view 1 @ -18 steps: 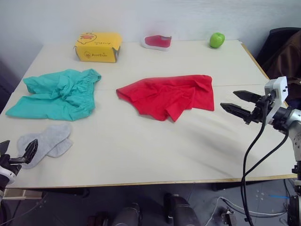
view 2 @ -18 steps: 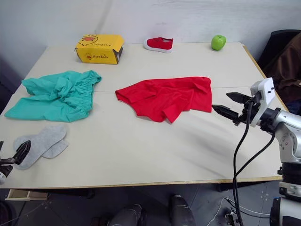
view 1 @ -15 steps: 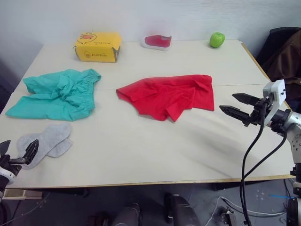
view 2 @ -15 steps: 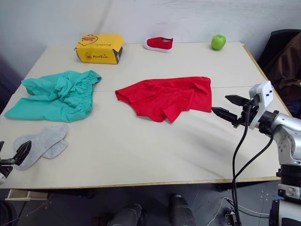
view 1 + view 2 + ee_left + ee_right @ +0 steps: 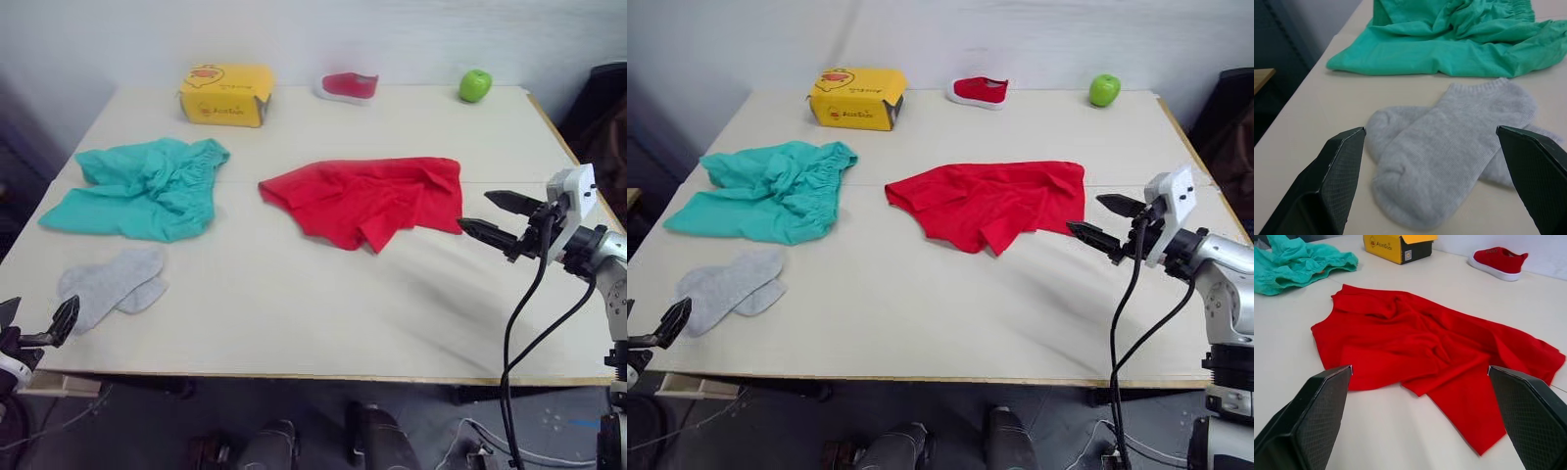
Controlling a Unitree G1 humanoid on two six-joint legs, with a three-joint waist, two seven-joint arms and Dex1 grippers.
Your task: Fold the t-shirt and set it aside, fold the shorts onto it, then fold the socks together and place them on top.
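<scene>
The red t-shirt (image 5: 364,198) lies crumpled in the middle of the table. Teal shorts (image 5: 145,188) are bunched at the left, and the grey socks (image 5: 111,285) lie overlapping nearer the front left edge. My right gripper (image 5: 493,217) hovers open just right of the t-shirt's edge, fingers pointing toward it, nothing between them. My left gripper (image 5: 666,328) sits open at the front left corner, just short of the socks (image 5: 1449,147), holding nothing.
A yellow box (image 5: 225,94), a small red-and-white shoe (image 5: 349,85) and a green apple (image 5: 475,84) stand along the table's far edge. A dark chair (image 5: 602,108) is off the right side. Bare tabletop (image 5: 294,304) stretches in front of the t-shirt.
The camera view has shifted, so the whole scene sits further right in the picture. My right gripper has shifted slightly beside the t-shirt; the clothes lie as before.
</scene>
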